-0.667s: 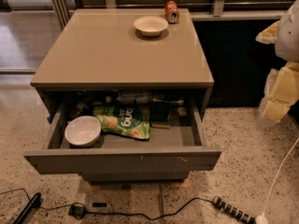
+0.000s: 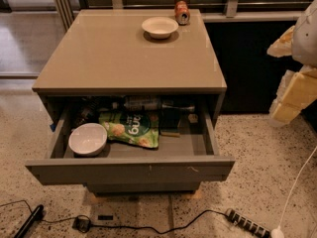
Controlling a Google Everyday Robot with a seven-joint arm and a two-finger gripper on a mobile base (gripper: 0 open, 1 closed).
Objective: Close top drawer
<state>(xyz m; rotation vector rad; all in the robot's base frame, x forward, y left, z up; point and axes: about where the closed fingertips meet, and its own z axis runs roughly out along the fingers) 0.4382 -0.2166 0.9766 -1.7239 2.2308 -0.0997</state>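
Observation:
The top drawer (image 2: 129, 171) of the grey cabinet (image 2: 124, 58) stands pulled far out, its flat grey front facing me with small pale scratches. Inside lie a white bowl (image 2: 87, 139) at the left, a green snack bag (image 2: 131, 129) in the middle, and dark bottles (image 2: 143, 103) at the back. My gripper (image 2: 290, 98), pale yellow under the white arm (image 2: 302, 38), hangs at the right edge of the view. It is well to the right of the cabinet and touches nothing.
A white bowl (image 2: 159, 27) and an orange can (image 2: 182, 12) stand on the cabinet top near its back edge. A power strip (image 2: 247, 223), cables and a black object (image 2: 27, 221) lie on the speckled floor in front of the cabinet.

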